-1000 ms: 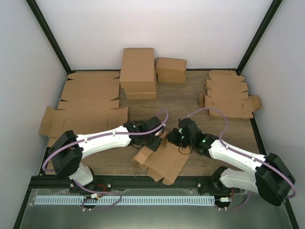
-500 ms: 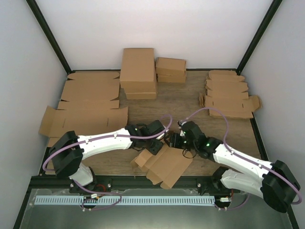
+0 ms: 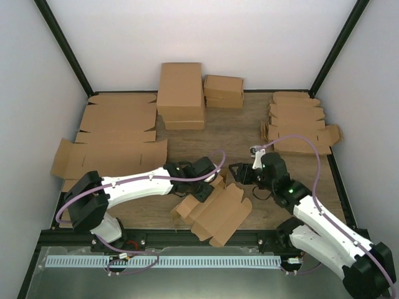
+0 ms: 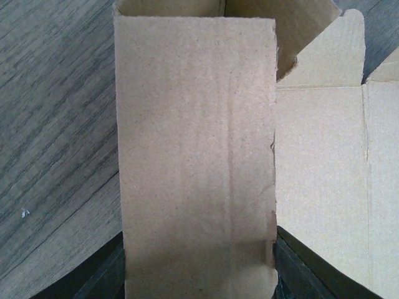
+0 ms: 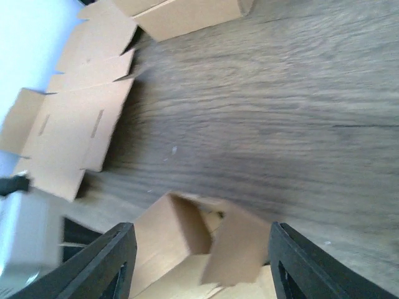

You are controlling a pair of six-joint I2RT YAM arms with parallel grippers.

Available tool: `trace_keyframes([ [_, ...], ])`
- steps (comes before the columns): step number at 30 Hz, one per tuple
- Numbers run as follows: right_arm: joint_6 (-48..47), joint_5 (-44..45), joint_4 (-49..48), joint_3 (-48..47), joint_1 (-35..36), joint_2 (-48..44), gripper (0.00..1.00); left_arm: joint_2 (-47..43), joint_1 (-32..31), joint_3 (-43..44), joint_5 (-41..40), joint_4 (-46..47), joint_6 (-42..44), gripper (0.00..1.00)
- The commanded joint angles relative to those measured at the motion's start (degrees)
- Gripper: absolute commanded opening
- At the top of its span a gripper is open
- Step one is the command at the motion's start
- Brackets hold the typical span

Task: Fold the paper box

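The right arm has swung back toward its own side of the bench (image 3: 240,134). The right gripper (image 3: 238,172), a second ago pressed together at the paper box (image 3: 218,213), now stands off its upper right corner with jaws spread and nothing between them. The box has turned slightly and slid a little toward the near edge.

It lies near the front middle of the bench, half opened, with flaps sticking out on several sides. The left gripper (image 3: 207,187) sits at its upper left corner. In the left wrist view one upright panel of the paper box (image 4: 193,143) fills the space between the fingers (image 4: 103,281), which stand at its two side edges, so the left gripper (image 4: 198,252) pinches that panel across its width. The rest of the blank lies flat to the right of it.

In the right wrist view the open right gripper (image 5: 201,232) looks down at the raised walls of the paper box (image 5: 177,230), clear of them.

Large flat cardboard sheets (image 3: 118,134) lie at the left. Folded brown boxes (image 3: 181,93) stand at the back. A stack of small flat blanks (image 3: 299,128) lies at the right.
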State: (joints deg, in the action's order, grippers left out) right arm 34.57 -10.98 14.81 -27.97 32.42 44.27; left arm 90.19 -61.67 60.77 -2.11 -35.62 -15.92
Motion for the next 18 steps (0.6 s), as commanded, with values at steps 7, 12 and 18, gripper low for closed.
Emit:
trace_keyframes([
  [7,-7.62,-16.33,-7.25,-2.19,-14.44,16.62,0.42,-0.59,-0.24,-0.22,0.73,0.67,0.70,0.54],
  [12,-10.19,-22.36,-9.65,-5.01,-14.69,26.19,0.14,-0.47,-0.29,-0.02,0.75,0.67,0.56,0.54],
  [18,-14.19,-29.56,-14.53,-1.69,-14.55,28.85,0.17,-1.38,-0.08,-0.29,2.06,1.80,0.20,0.54],
])
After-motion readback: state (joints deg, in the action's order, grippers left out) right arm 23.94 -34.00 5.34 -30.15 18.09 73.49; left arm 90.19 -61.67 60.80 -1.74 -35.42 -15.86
